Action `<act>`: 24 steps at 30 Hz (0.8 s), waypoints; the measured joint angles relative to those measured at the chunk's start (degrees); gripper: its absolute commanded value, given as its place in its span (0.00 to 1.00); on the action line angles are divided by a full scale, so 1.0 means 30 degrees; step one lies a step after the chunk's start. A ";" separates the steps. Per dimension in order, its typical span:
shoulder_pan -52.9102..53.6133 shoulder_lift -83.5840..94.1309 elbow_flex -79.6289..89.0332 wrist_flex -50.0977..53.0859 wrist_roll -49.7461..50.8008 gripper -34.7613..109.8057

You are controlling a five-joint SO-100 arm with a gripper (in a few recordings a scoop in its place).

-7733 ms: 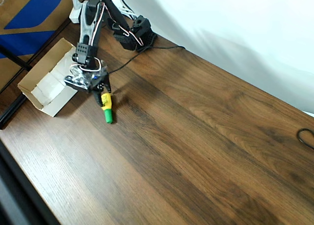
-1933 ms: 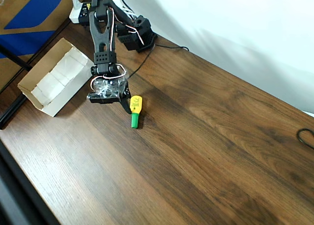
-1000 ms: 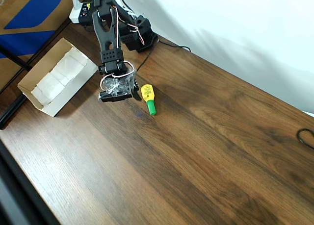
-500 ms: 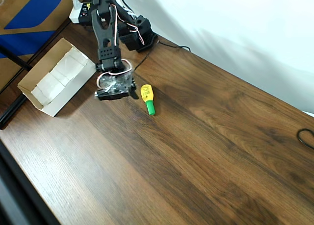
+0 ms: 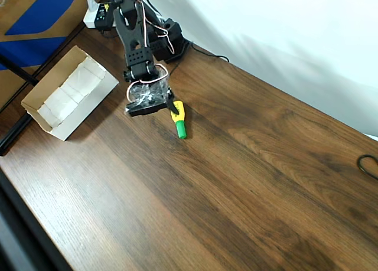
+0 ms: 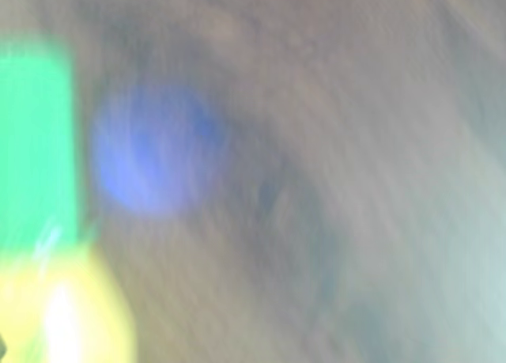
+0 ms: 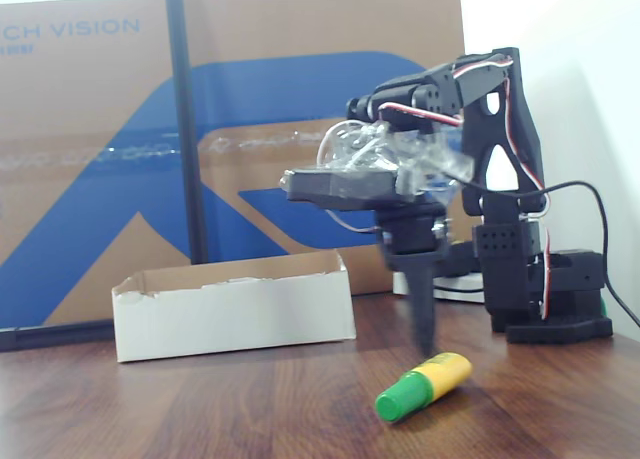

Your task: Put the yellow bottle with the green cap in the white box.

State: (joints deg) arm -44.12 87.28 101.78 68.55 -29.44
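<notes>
While bottle (image 5: 179, 120) lies on table (image 5: 248, 182), gripper (image 5: 172, 107) touches its yellow end; jaw state unclear.

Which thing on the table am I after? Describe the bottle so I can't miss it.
Start at the white box by the wooden table's edge, then look past the gripper. The yellow bottle lies on its side there, the only small thing with a bright green cap.

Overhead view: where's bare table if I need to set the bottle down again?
Bare wood runs from the yellow bottle to the black cable loop at the right edge, and along the near edge. It is crowded around the gripper, the arm's base and the white box.
</notes>
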 measured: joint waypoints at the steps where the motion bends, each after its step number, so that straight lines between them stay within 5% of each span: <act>1: -0.0205 0.0000 0.0000 0.0410 -0.0293 0.42; 15: -0.0850 -0.0117 0.0000 0.5186 -0.6182 0.42; 24: -0.0850 -0.0117 0.0000 0.6328 -0.6211 0.43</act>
State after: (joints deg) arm -46.67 86.92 101.78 87.54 -48.08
